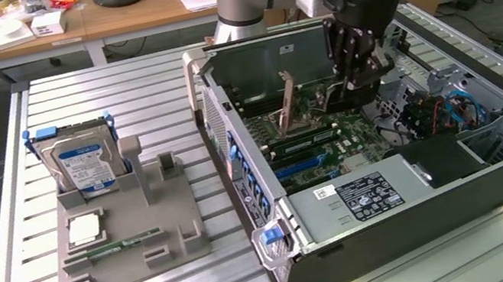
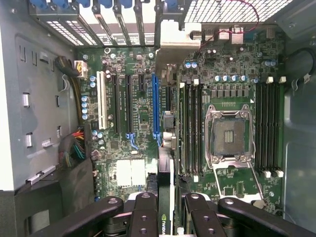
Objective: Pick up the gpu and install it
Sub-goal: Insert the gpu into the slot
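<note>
The pincer (image 2: 170, 211) is clamped on the gpu (image 2: 166, 163). The card hangs on edge inside the open case (image 1: 232, 152), above the motherboard (image 2: 140, 113) and over or just beside the long blue slot (image 2: 155, 103). What looks to be its silver bracket (image 2: 170, 42) points at the rear wall.

The step in hand appears to be seating the card. To do it well, I judge that the card's lower edge should stay parallel to the slot and square above it. The bracket should slide down against the rear opening, with pressure straight and even.

Room is tight. The memory sticks (image 2: 190, 128) stand close on one side; the white slot (image 2: 102, 103) and the cable bundle (image 2: 74, 143) lie further off on the other. Above the case the space is open, and the hard drive (image 1: 82, 165) on the desk (image 1: 99, 98) stands well apart.
</note>
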`<state>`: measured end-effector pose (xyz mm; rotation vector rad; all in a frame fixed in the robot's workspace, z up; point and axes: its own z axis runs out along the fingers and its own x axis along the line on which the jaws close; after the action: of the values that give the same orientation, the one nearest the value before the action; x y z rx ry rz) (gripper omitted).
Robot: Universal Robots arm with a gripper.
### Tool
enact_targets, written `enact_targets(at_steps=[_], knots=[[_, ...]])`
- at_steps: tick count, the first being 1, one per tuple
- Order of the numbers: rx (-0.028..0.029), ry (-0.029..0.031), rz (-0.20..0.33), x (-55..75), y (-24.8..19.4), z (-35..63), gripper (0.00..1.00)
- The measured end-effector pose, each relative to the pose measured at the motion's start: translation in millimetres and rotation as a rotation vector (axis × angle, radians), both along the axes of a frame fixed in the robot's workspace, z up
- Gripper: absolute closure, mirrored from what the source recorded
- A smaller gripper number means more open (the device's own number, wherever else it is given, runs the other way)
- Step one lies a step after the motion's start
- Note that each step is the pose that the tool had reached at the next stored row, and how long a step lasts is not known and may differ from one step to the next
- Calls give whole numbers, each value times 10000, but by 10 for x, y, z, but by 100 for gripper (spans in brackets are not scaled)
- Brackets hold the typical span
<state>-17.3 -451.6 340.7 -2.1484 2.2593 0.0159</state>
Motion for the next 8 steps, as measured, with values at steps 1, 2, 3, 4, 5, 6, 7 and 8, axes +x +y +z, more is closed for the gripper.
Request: enact_targets(at_steps=[1, 2, 3, 4, 5, 6, 7, 8], knots=[[-2, 1, 0, 0, 0, -12, 74], [0, 1, -1, -1, 0, -25, 74], [0, 0, -1, -1, 0, -37, 74], [-1, 0, 0, -1, 0, -48, 74], [-1, 1, 0, -2, 0, -58, 74], [-2, 1, 0, -2, 0, -66, 74], [-1, 1, 0, -2, 0, -73, 74], [-3, 2, 0, -2, 0, -76, 74]])
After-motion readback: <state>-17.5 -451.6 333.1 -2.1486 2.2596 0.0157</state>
